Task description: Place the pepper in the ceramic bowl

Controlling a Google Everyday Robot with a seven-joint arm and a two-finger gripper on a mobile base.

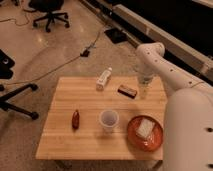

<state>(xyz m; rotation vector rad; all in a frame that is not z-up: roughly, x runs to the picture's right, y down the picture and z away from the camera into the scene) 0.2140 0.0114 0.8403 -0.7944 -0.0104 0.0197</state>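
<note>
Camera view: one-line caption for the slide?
Pepper lies on the table left of the cup; gripper hangs beside the dark block; ceramic bowl sits at front right.

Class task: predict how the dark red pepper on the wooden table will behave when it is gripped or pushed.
The pepper looks glossy, so it may slip in a grip. Its slim, tapering shape suggests it could roll or pivot if nudged. It is small, so probably light. The claw hangs over the far side of the table, apart from the pepper.

One each: pepper (75, 119), ceramic bowl (132, 138), cup (108, 120), bottle (104, 79), block (127, 90), jaws just beside block.
</note>
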